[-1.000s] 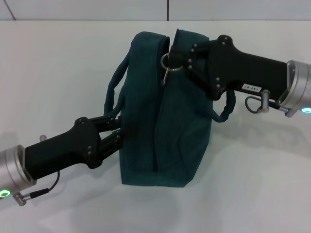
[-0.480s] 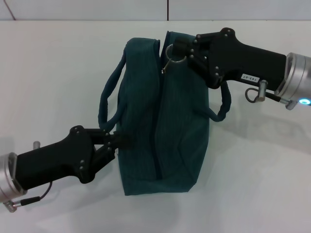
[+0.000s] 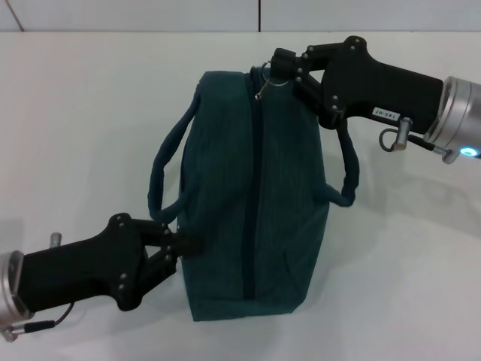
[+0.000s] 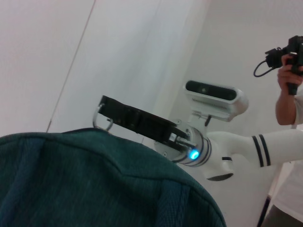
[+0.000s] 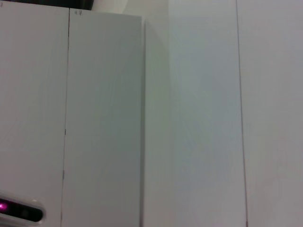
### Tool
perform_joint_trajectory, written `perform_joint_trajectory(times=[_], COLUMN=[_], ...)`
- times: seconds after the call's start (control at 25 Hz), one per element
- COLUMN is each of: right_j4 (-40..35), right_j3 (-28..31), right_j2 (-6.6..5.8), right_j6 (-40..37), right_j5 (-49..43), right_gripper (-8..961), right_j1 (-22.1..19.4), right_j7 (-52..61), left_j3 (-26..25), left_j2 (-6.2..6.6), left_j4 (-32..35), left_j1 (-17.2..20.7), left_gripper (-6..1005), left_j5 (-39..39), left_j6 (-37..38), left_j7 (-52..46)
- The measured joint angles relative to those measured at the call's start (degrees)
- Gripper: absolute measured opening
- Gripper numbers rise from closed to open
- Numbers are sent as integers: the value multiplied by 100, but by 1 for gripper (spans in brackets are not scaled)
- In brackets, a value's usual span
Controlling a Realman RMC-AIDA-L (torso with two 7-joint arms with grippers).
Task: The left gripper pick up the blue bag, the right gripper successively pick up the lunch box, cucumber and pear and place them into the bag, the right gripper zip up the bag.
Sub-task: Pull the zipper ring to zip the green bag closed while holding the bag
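Blue bag (image 3: 252,199) upright near the middle of the white tabletop (image 3: 83,98), zipper line (image 3: 253,180) running along its top ridge and looking closed along most of its length. One soft loop handle (image 3: 167,162) arching out on the left side, the other (image 3: 347,169) drooping on the right side, under the right arm.

Left end effector (image 3: 184,242) low at the bag's near left corner, fingers drawn together and clamped on the fabric there, just below the left handle. Black arm body and silver wrist reaching in from the lower left edge.

Right end effector (image 3: 279,66) at the far top end of the bag, fingers pinched on the metal ring pull (image 3: 264,86), which hangs just under the tips against the bag's upper edge. Silver wrist (image 3: 460,120) with a lit blue-green dot at the far right; small white label on the black arm body.

Left wrist view: teal fabric (image 4: 94,184) filling the lower part, the right end effector (image 4: 106,111) beyond it at the ring, a white camera unit (image 4: 215,97) behind, and a person's hand (image 4: 289,80) with a black device at the edge. Right wrist view: pale wall panels (image 5: 142,118), and part of a dark camera unit with a pink light at the lower left.

Nothing standing between either end effector and the bag. Lunch box, cucumber and pear not visible outside the bag.
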Motion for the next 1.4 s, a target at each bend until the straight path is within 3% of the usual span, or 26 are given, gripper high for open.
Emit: perform_joint_trajectory(times=[0.6, 0.8, 1.0, 1.12, 1.4], right_j4=[20, -16, -51, -30, 55], right_j3=[44, 21, 25, 14, 7], right_j2=[13, 4, -5, -8, 4], right_j6=[-66, -562, -882, -962, -925], right_j5=[59, 86, 86, 82, 37], right_gripper=[17, 17, 17, 17, 17], right_j1=[-246, -401, -442, -444, -443], right_j7=[-140, -125, -102, -101, -131], left_j3=[-21, -344, -1103, -1273, -1234], left_j2=[211, 244, 172, 175, 217], left_j4=[0, 2, 100, 189, 665], left_j1=[15, 34, 106, 109, -200], left_gripper=[78, 84, 91, 95, 262], left_j5=[124, 97, 82, 79, 174], left_j6=[173, 177, 136, 89, 97], left_j7=[107, 9, -207, -338, -1312])
